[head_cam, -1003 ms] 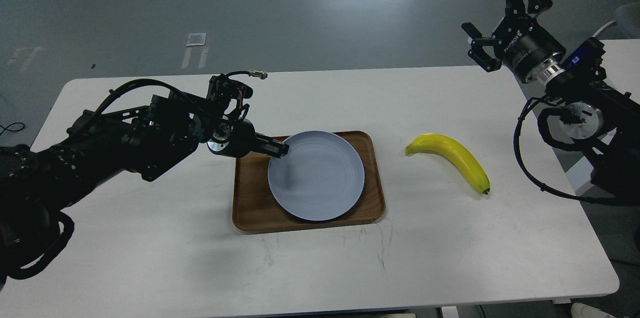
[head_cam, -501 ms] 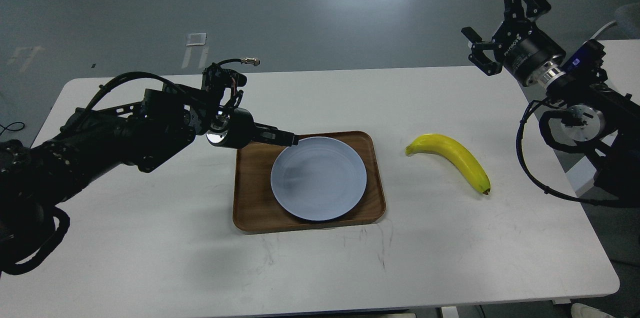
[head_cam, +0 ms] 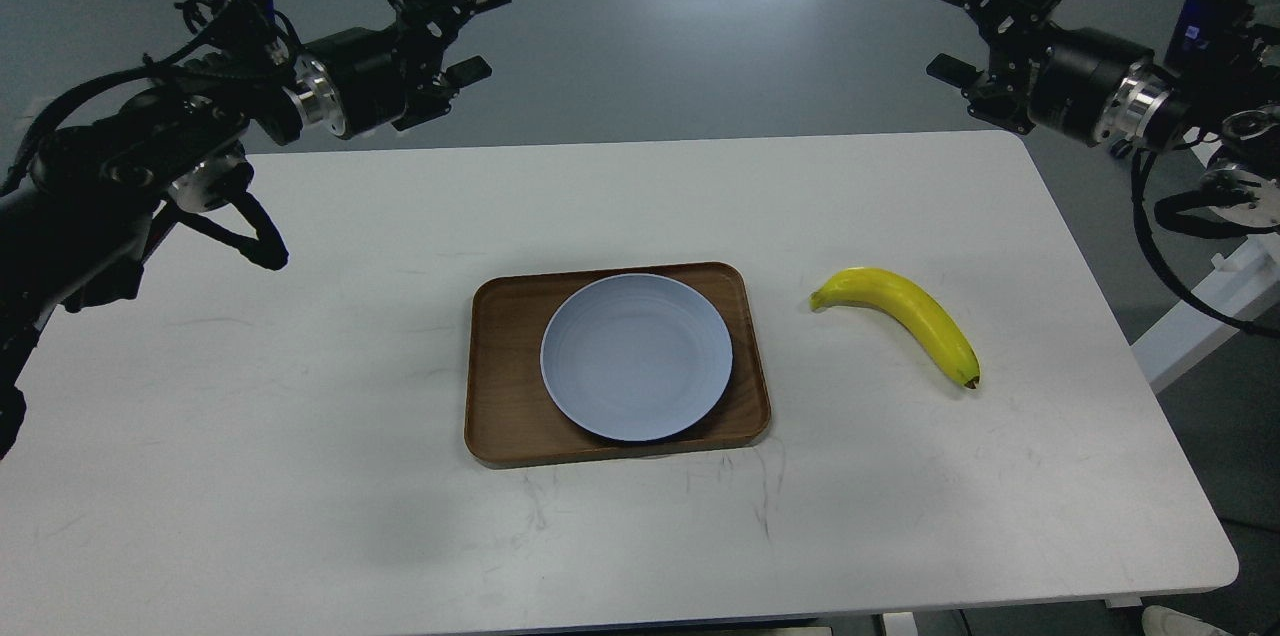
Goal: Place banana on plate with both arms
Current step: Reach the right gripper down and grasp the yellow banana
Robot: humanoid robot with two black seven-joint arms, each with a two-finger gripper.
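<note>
Black cabled arms [head_cam: 150, 146], silver wrist rings

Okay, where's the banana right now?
In the head view the banana lies on the white table, right of the wooden tray holding the plate, untouched by either gripper.

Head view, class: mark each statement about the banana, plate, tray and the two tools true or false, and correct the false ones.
1. The banana lies on the plate. False: it lies on the table, right of the plate.
2. The plate sits on the brown tray. True.
3. The left tool grips the plate's rim. False: it is raised near the table's far edge, open and holding nothing.
4. The right tool is open and holds nothing. True.
5. The banana touches the tray. False: bare table shows between them.
</note>
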